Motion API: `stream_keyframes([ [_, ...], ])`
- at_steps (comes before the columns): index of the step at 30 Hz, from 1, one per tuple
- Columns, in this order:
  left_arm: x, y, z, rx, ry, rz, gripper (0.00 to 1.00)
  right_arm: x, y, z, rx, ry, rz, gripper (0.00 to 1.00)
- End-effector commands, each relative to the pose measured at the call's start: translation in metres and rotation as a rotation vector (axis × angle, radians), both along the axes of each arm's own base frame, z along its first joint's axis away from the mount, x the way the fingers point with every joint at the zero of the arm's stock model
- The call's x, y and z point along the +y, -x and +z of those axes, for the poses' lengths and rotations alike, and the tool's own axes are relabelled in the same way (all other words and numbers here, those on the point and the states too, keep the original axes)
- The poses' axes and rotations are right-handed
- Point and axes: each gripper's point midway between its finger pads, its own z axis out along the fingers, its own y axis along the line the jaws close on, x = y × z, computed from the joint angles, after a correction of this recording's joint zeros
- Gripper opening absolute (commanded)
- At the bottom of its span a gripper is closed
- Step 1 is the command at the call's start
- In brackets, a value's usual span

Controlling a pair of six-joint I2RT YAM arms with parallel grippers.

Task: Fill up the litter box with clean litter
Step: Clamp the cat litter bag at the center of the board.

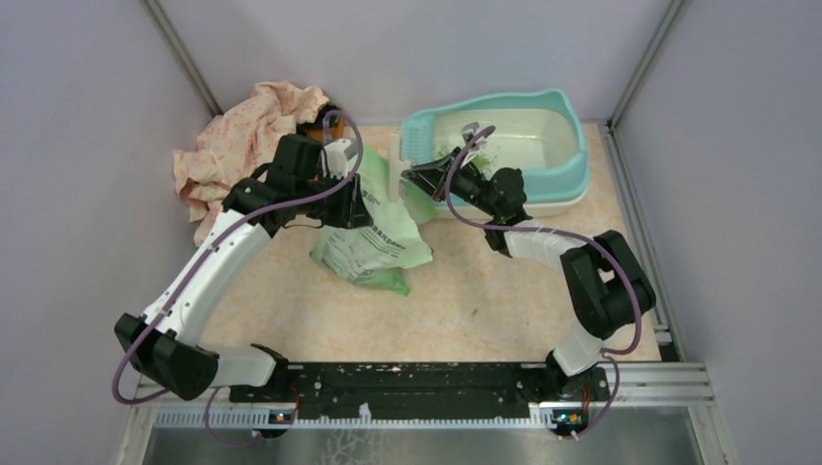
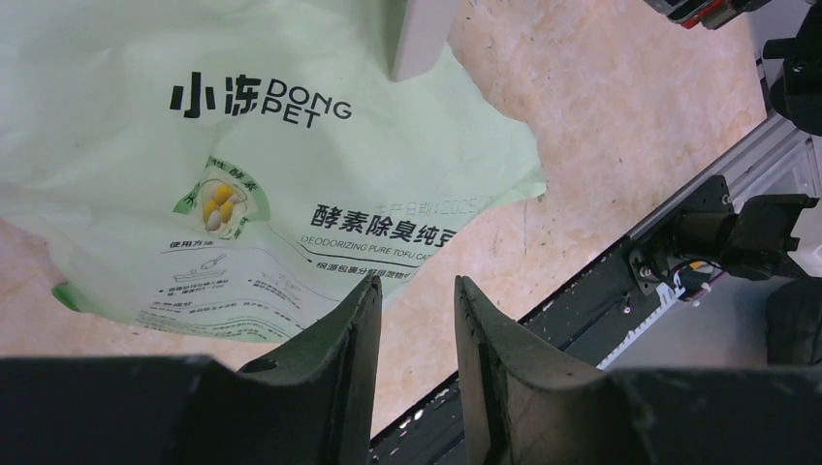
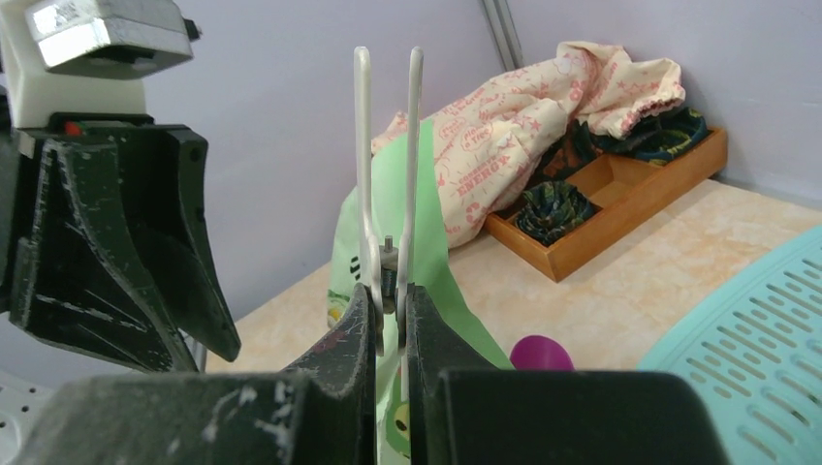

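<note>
While pinching a white clip (image 3: 363,145) in right claw (image 3: 390,295), hangs left claw (image 2: 417,300) agape, empty, over bag (image 2: 242,145) — box (image 1: 417,131) just right of it, nearer right claw.

Beige table (image 1: 485,300): litter box (image 1: 572,145), green bag (image 1: 373,242), tray (image 3: 620,218) apparently under cloth (image 1: 242,136).

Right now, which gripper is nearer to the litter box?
Right. The right gripper sits at the perforated end of the litter box, shut on a white clip. The left gripper hangs open over the green litter bag, farther from the box.
</note>
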Motion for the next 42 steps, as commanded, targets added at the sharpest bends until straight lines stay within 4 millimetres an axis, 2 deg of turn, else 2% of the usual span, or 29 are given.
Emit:
stream_keyframes([
  [1,0.001,0.001,0.006,-0.024,0.014,-0.008,0.39,0.003,0.005,0.005,-0.058,0.040,-0.013,0.00],
  [7,0.001,0.002,0.008,-0.030,0.019,-0.011,0.39,0.000,0.015,-0.008,-0.050,0.130,-0.002,0.00],
  [12,0.003,-0.001,0.008,-0.041,0.011,-0.007,0.40,-0.001,0.030,-0.007,-0.033,0.145,0.049,0.00],
  [14,0.009,-0.010,0.008,-0.055,-0.007,0.016,0.40,0.001,0.035,-0.002,-0.034,0.136,0.077,0.00],
  [16,0.023,-0.027,0.012,-0.075,-0.017,0.064,0.41,0.002,0.038,0.005,-0.037,0.121,0.097,0.00],
  [21,0.071,-0.070,0.058,-0.169,0.125,0.186,0.48,0.005,0.039,0.014,-0.034,0.102,0.116,0.00],
  [25,0.086,-0.093,0.075,-0.192,0.179,0.199,0.48,0.006,0.043,0.009,-0.023,0.112,0.139,0.00],
  [29,0.086,-0.103,0.077,-0.180,0.250,0.181,0.47,0.004,0.051,0.006,-0.020,0.139,0.160,0.00],
  [42,0.078,-0.106,0.079,-0.171,0.309,0.143,0.46,-0.008,0.077,-0.017,0.022,0.277,0.202,0.00],
])
